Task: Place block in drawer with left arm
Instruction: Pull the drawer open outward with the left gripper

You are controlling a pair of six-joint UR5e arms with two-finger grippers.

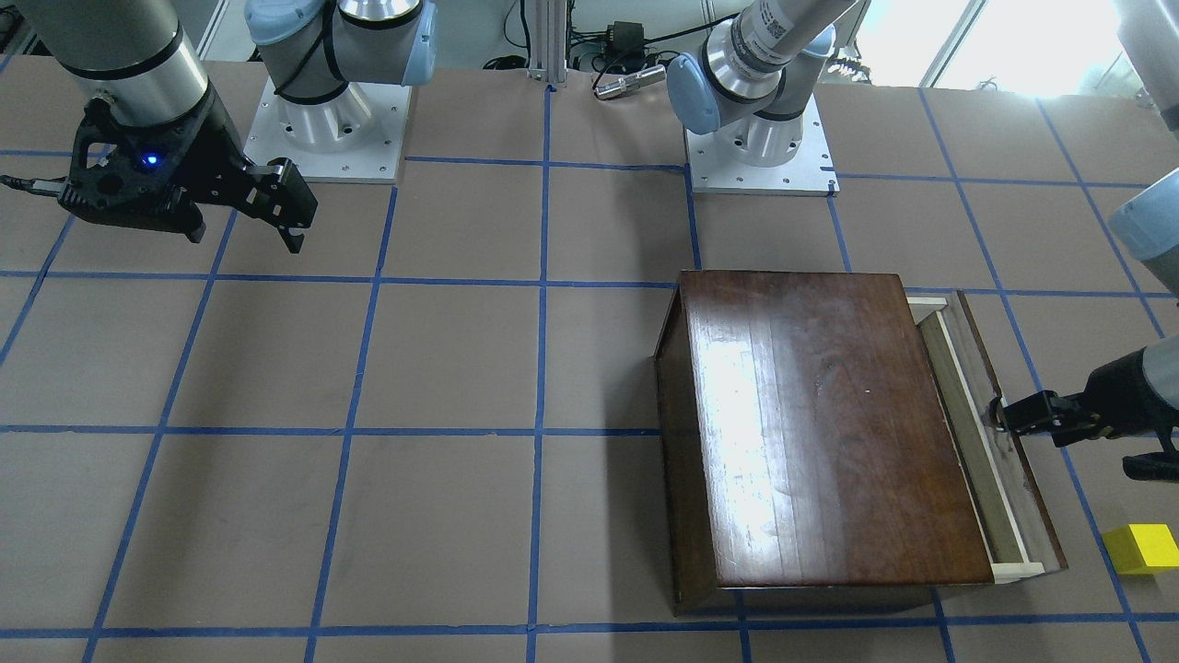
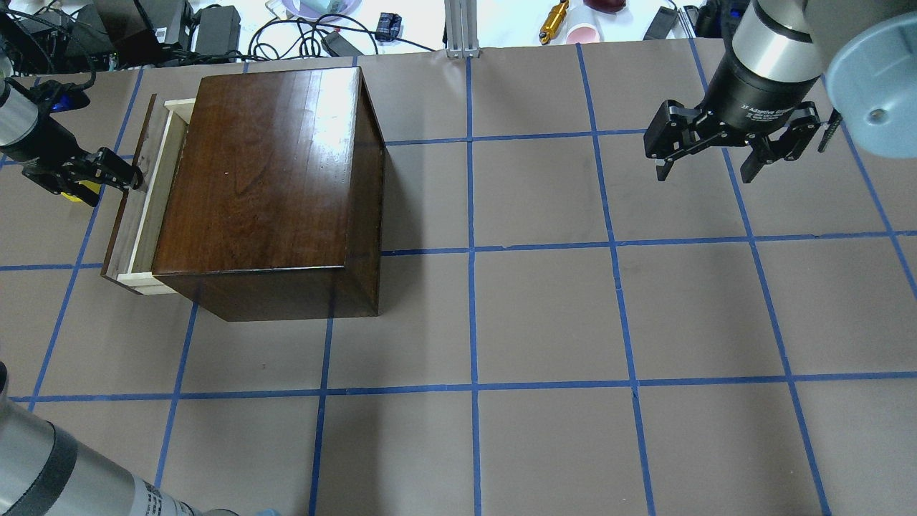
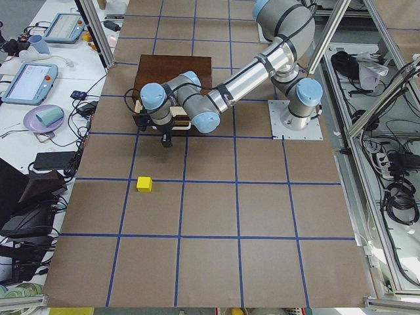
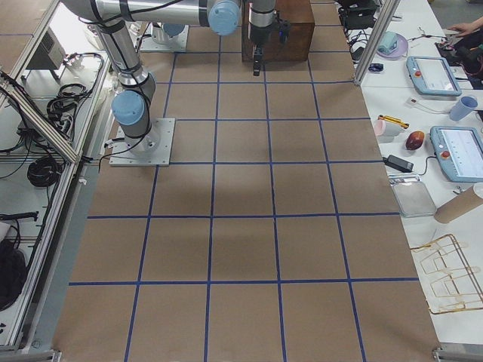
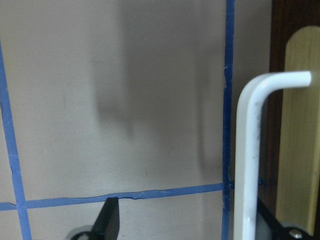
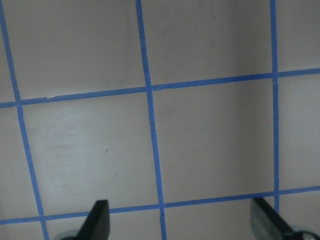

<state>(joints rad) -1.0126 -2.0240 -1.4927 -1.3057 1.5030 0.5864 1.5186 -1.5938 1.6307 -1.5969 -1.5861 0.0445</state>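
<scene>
A table (image 2: 544, 315) covered in brown paper & gridded w/ blue tape (image 2: 469, 251) is being shown from several angles. A glossy dark-brown wooden box (image 2: 265, 165) is being seen on the table's far-left part. The drawer (image 1: 976, 442), a pale wood tray w/ a dark front panel, is being shown sticking partway out of the box's left side.

The L arm (image 3: 243, 75) is being stretched low across to the drawer front. The R arm (image 2: 770, 50) is being held above the far-right part of the table, well apart from the box.

The R gripper (image 2: 706, 172) is being pointed down at bare paper, its fingers spread wide w/ nothing btwn them. The L gripper (image 1: 999, 416) is being held at the middle of the front panel. In the L wrist view its fingers (image 5: 107, 222) are being shown spread, not pinched. The drawer's white bent-rod handle (image 5: 247, 150) is being framed btwn them, close to one finger. Whether that finger is touching the handle can't be told.

The block (image 1: 1142, 550), a small yellow cube, is being seen lying on the paper outside the drawer, left of the front panel & apart from it. In the overhead view it is being partly hidden behind the L gripper.
</scene>
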